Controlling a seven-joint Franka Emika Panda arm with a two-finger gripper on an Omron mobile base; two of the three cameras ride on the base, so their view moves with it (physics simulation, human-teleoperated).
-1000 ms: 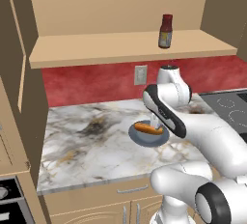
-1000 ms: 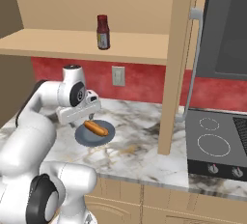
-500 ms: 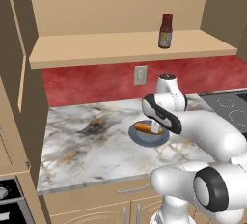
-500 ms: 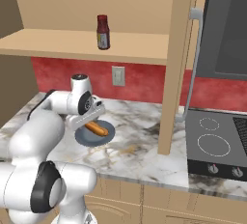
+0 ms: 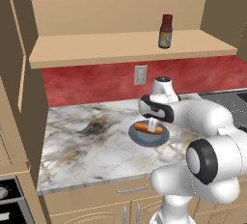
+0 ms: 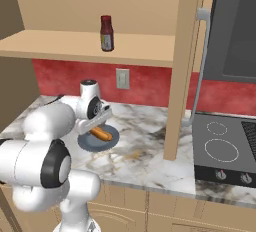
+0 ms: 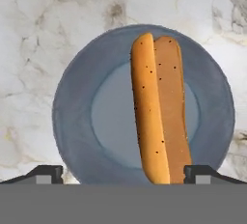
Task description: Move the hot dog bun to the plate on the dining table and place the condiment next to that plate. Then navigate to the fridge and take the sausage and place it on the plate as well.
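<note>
The hot dog bun [image 7: 159, 107] is an orange-brown split roll that lies on a small dark blue-grey plate [image 7: 72, 107] on the wall counter. My gripper [image 7: 123, 172] hangs just above it, open, one fingertip on each side of the plate's near rim. From the base, the bun [image 5: 146, 128] [image 6: 102, 135] shows right under the gripper [image 5: 153, 124] [image 6: 95, 125]. The condiment [image 5: 165, 24] [image 6: 106, 26], a dark-red bottle with a pale label, stands on the wooden shelf above. The large pale plate, the dining table and the fridge are out of view.
The marble wall counter [image 5: 87, 141] runs under a wooden shelf [image 5: 96, 49], with a red backsplash and a wall socket [image 5: 140, 74] behind. A wooden post [image 6: 180, 76] and a black cooktop [image 6: 225, 151] lie to the right. A dark oven [image 5: 7, 203] sits at lower left.
The hand has come down and forward over the dark plate, closer to the bun. Bun, plate and bottle have not moved.
</note>
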